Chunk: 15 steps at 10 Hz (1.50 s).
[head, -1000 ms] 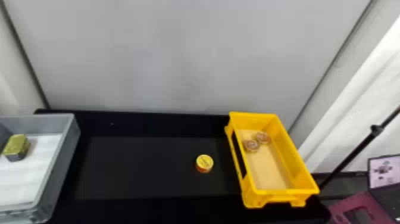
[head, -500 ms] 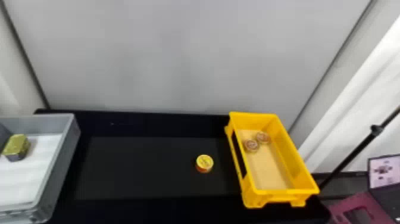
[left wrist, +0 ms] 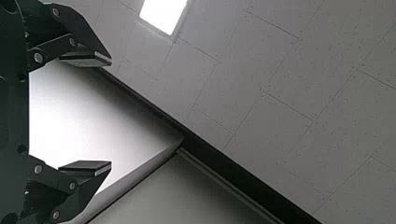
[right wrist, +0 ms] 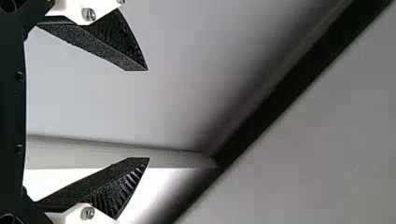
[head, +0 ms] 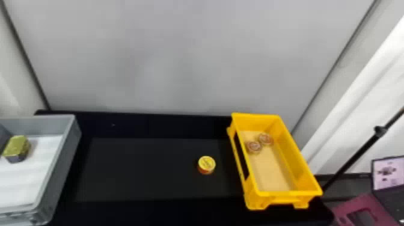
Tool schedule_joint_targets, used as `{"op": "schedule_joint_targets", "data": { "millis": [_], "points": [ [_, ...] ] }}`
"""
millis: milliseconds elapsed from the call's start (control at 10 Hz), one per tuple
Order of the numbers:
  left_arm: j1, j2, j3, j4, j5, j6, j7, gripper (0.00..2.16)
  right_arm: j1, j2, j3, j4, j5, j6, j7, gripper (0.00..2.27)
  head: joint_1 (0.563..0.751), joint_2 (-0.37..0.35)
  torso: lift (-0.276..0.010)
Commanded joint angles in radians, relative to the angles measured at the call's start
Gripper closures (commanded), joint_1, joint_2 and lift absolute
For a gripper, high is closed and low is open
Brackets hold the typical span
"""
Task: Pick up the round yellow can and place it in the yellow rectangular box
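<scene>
Grey panelling (head: 186,60) rises behind a black table (head: 144,168), with white drapery (head: 375,90) and a slanting black pole (head: 360,153) off to the right. On the table's dark top the round yellow can (head: 206,164) stands upright, yellow lid uppermost and a reddish band low on its side. It lies between the grey bin (head: 61,168) and the yellow rectangular box (head: 285,150), much nearer the box, just outside its left long wall.

Inside the box, toward its far end, two small round tins (head: 254,146) (head: 266,139) sit side by side on the pale bottom. In the grey bin, a tin with a yellow-green top and dark sides (head: 16,147) rests on a white liner (head: 27,174).

Both grippers are well apart from the can. In the left wrist view, the left gripper (left wrist: 111,113) has its two fingers spread wide, pale wall and ceiling behind the gap; a bright ceiling light (left wrist: 163,16) shows among the tiles beyond. In the right wrist view, the right gripper (right wrist: 148,114) is likewise open, its ribbed black fingers parted, pale wall behind them and a dark strip (right wrist: 285,88) running diagonally beyond the tips.
</scene>
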State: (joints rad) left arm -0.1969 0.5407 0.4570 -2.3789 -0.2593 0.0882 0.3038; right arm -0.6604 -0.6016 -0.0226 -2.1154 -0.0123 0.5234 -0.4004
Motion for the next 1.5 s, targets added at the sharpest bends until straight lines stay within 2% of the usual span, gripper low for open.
{"op": "schedule_joint_targets", "data": {
  "millis": [0,100,200,300,400,600,800,900,1000,1100,1200,1400],
  "points": [
    [-0.036,-0.002,-0.040,0.014,0.000,-0.001,0.000,0.45,-0.005,0.164,-0.117,0.203,-0.239,0.143,0.020,0.11,0.746,-0.213,0.000],
    [-0.038,-0.002,-0.049,0.018,0.000,-0.001,0.000,0.45,-0.041,0.218,-0.128,0.278,-0.276,0.308,0.026,0.11,0.746,-0.213,0.000],
    [-0.038,-0.002,-0.055,0.020,0.005,-0.002,0.000,0.45,-0.077,0.226,-0.096,0.393,-0.324,0.434,0.095,0.11,0.746,-0.213,0.000],
    [-0.036,-0.004,-0.070,0.027,0.008,-0.002,0.000,0.45,-0.116,0.198,-0.020,0.545,-0.440,0.509,0.161,0.11,0.746,-0.213,0.000],
    [-0.038,-0.008,-0.087,0.035,0.011,-0.004,0.000,0.45,-0.139,0.183,0.053,0.683,-0.491,0.525,0.276,0.12,0.746,-0.213,0.000],
    [-0.059,-0.016,-0.138,0.061,0.015,-0.019,0.000,0.45,-0.120,0.197,0.155,0.816,-0.483,0.514,0.402,0.12,0.746,-0.213,0.000],
    [-0.099,-0.062,-0.175,0.099,0.029,-0.073,-0.003,0.45,-0.107,0.217,0.276,0.943,-0.428,0.554,0.537,0.12,0.746,-0.213,0.000],
    [-0.115,-0.054,-0.204,0.107,0.029,-0.077,-0.001,0.45,-0.096,0.243,0.308,0.996,-0.328,0.577,0.660,0.12,0.746,-0.213,0.000],
    [-0.115,-0.056,-0.208,0.109,0.031,-0.077,0.002,0.45,-0.084,0.295,0.308,1.048,-0.149,0.579,0.821,0.13,0.746,-0.213,0.000],
    [-0.118,-0.065,-0.216,0.116,0.032,-0.088,0.002,0.45,-0.057,0.353,0.290,1.065,0.088,0.569,0.959,0.13,0.746,-0.213,0.000],
    [-0.128,-0.068,-0.231,0.124,0.032,-0.093,0.003,0.45,-0.033,0.388,0.283,1.077,0.259,0.537,1.053,0.12,0.746,-0.213,0.000],
    [-0.130,-0.071,-0.244,0.127,0.032,-0.097,0.003,0.45,-0.022,0.384,0.314,1.166,0.275,0.462,1.108,0.13,0.746,-0.213,0.000]
  ]
}}
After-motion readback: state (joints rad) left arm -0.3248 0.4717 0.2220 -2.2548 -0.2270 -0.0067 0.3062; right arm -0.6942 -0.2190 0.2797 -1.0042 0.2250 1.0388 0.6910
